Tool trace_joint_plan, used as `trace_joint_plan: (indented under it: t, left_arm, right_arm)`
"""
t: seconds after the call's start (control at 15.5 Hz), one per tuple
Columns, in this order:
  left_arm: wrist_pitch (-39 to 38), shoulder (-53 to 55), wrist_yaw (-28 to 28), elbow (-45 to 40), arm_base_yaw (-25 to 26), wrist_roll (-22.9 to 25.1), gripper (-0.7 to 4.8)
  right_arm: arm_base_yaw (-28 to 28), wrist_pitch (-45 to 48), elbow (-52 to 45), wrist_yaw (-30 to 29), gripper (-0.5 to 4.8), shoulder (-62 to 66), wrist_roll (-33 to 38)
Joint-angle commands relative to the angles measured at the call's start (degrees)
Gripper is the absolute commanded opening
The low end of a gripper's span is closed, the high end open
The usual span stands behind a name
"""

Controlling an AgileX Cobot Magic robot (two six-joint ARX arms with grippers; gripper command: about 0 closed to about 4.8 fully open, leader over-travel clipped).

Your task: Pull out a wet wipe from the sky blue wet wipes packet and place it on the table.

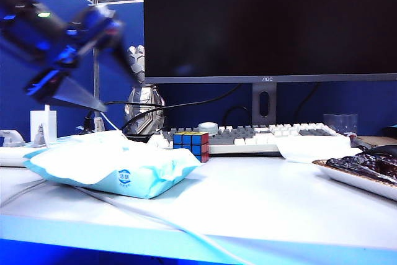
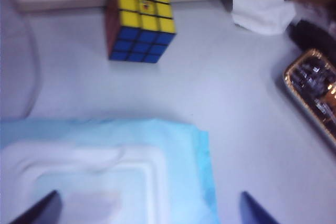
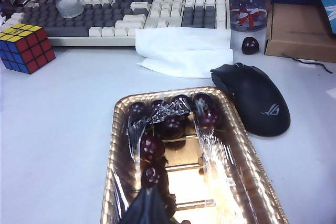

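While over the sky blue wet wipes packet [image 2: 105,182] — left gripper [image 2: 149,208] released; right gripper [image 3: 147,208] unclear — "AOC" monitor [image 1: 267,23].

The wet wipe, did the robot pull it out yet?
Not that I can see. Done: the left gripper is wide open above the sky blue wet wipes packet. In hand: nothing. Left: grab the wet wipe, pull it out and lay it on the table. The right gripper sits over the fruit tray.
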Motion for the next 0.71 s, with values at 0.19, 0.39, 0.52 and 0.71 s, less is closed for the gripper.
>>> trace_joint_plan:
  t: [0.19, 0.39, 0.52, 0.71]
  left_arm:
    - [-5.4, 2.4, -12.1, 4.0, -5.9, 6.3, 4.21]
    - [-9.5, 4.3, -17.4, 4.0, -6.4, 7.6, 3.95]
    - [-10.2, 4.8, -19.4, 4.0, -6.4, 7.8, 3.95]
    - [-9.4, 5.7, -20.4, 4.0, -6.4, 8.7, 3.95]
  right_arm:
    - [0.0, -0.2, 0.1, 0.1, -0.01, 0.0, 0.2]
    - [0.0, -0.2, 0.1, 0.1, 0.00, 0.0, 0.2]
    - [0.0, -0.2, 0.1, 0.1, -0.01, 0.0, 0.2]
    - [0.0, -0.2, 0.1, 0.1, 0.00, 0.0, 0.2]
